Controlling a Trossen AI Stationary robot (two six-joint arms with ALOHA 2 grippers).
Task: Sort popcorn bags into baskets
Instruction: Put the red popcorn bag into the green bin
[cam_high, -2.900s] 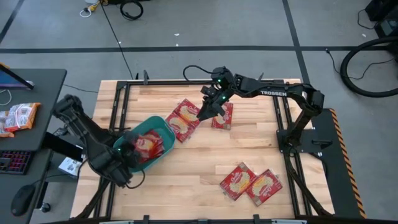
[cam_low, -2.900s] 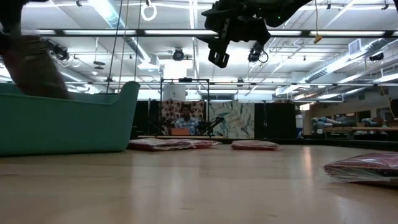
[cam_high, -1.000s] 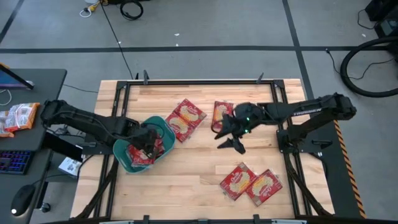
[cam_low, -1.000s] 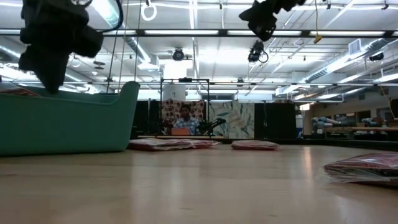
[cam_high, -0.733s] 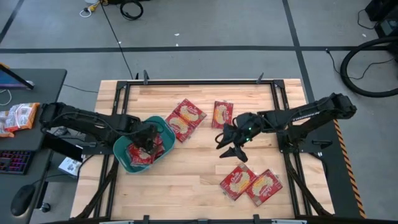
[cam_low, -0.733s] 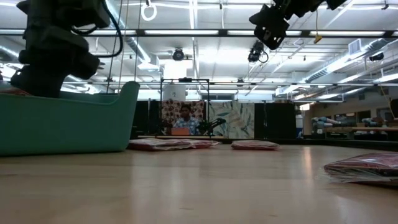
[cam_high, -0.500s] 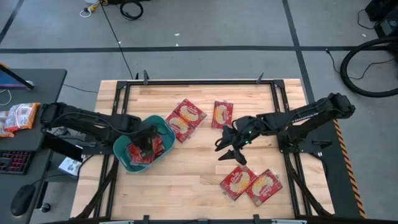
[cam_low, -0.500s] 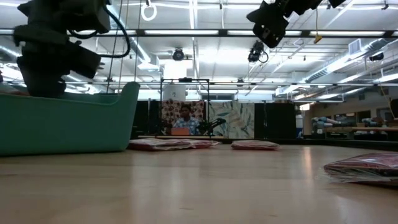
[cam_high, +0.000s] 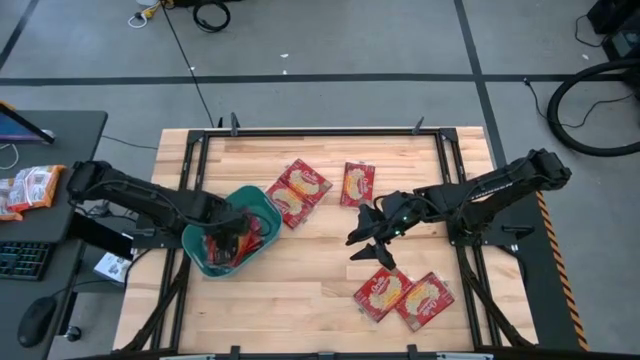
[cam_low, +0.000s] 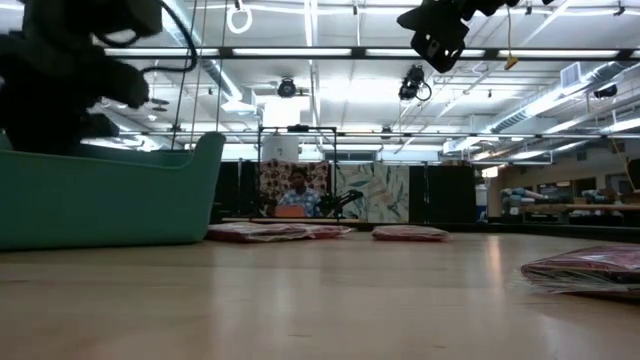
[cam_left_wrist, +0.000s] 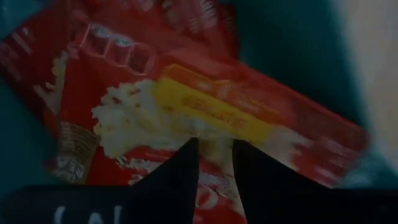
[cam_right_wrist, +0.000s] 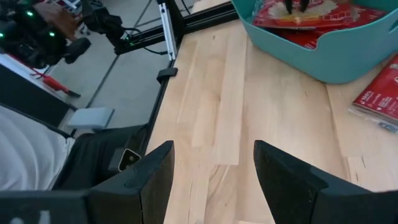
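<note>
Right now the left claw (cam_high: 232, 240) is down inside the teal basket (cam_high: 262, 203), over the popcorn packets (cam_high: 222, 250) already piled there. In the left wrist view its two fingers (cam_left_wrist: 180, 168) stand close together with a thin gap, tips against the top packet (cam_left_wrist: 186, 106); whether they pinch it or merely rest on it I cannot tell.

The right claw (cam_high: 368, 240) hangs above bare boards near the middle of the desk (cam_high: 300, 290), fingers spread wide and holding nothing. Its wrist camera looks across the wood toward the basket (cam_right_wrist: 348, 59).

Loose packets lie in two groups: three at the far side, two overlapping ones (cam_high: 296, 192) just beside the basket rim and one (cam_high: 357, 184) near them; and a pair (cam_high: 381, 291) (cam_high: 425, 300) at the near right.

The step in hand appears to be the left arm working the packets in the basket, while the right arm stays still, the near pair being closest to it. To pick from that pair well, I would bring the right claw down level over one edge of the nearer packet, not the overlap with its neighbour, so only one comes up. These packets are flat and slick, so a low pinch at the crimped edge should hold better than pressing on the middle. The left arm should clear the basket before the right one carries across.
</note>
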